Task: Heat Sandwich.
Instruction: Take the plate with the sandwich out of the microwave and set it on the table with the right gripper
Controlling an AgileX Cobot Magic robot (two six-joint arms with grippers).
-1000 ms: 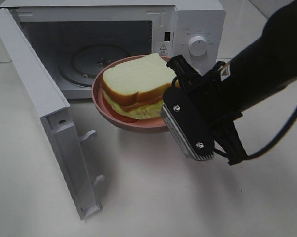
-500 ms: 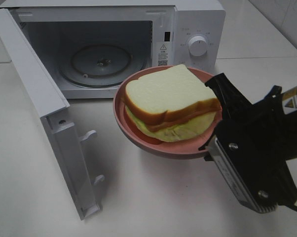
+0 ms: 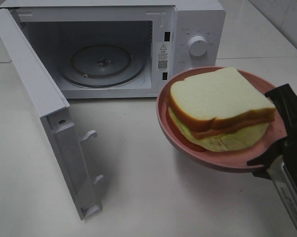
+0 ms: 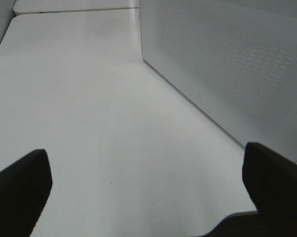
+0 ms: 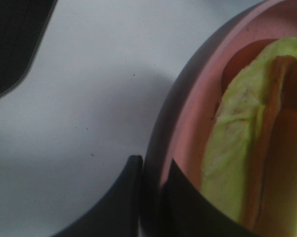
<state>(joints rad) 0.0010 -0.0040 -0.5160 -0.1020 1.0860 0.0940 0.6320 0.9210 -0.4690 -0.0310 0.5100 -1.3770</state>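
The sandwich [image 3: 220, 106], two thick white slices with tan crust and pale green filling, lies on a round pink plate [image 3: 164, 118]. The plate hangs tilted above the table, right of the microwave's opening. My right gripper [image 3: 272, 159] is shut on the plate's rim at its near right side. In the right wrist view its fingers pinch the rim [image 5: 151, 170], with the plate [image 5: 198, 98] and the sandwich's filling [image 5: 235, 158] close by. My left gripper [image 4: 148, 182] is open over bare table, holding nothing, and it is not seen in the high view.
The white microwave [image 3: 198, 24] stands at the back with its door [image 3: 45, 113] swung wide to the left. Its glass turntable [image 3: 101, 64] is bare. The left wrist view shows the door's perforated outer face [image 4: 227, 64] close beside the left gripper.
My right gripper has carried the plate with the sandwich away from the microwave's opening, rightward and toward the front. The left gripper has not moved.
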